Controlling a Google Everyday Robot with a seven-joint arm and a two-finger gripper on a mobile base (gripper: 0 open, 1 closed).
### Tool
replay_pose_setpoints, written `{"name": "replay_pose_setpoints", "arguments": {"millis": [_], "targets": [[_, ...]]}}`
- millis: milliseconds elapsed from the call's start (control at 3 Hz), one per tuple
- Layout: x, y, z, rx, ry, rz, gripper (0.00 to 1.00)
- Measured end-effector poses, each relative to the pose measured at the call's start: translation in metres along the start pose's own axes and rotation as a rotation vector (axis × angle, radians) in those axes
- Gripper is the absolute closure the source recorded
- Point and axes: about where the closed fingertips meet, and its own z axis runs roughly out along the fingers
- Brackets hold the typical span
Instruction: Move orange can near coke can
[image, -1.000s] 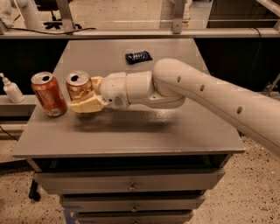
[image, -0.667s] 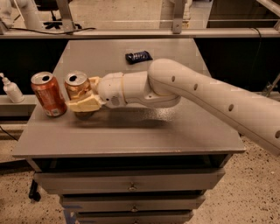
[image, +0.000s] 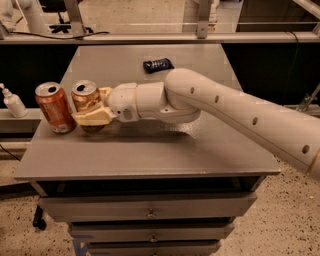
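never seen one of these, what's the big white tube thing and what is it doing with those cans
The big white tube is a robot arm, reaching in from the right. There is only one camera, looking down at a grey table with drawers below. At the arm's tip is its gripper, two tan fingers that pinch things. It is opening to let go of the orange can, one finger on each side. Right beside it, to the left in the picture, the coke can stands upright. Further back on the table lies a small dark packet. A white bottle sits on a ledge beyond the table's left edge. Whether the orange can rests on the table or is slightly lifted cannot be told.
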Motion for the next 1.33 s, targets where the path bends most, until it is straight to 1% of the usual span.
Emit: {"name": "replay_pose_setpoints", "arguments": {"millis": [667, 1000, 1333], "targets": [[-0.0009, -0.0007, 0.0011, 0.000, 0.001, 0.001, 0.13], [0.0014, -0.0017, 0.0007, 0.001, 0.008, -0.001, 0.00], [0.0020, -0.0020, -0.0005, 0.003, 0.011, -0.003, 0.00]]}}
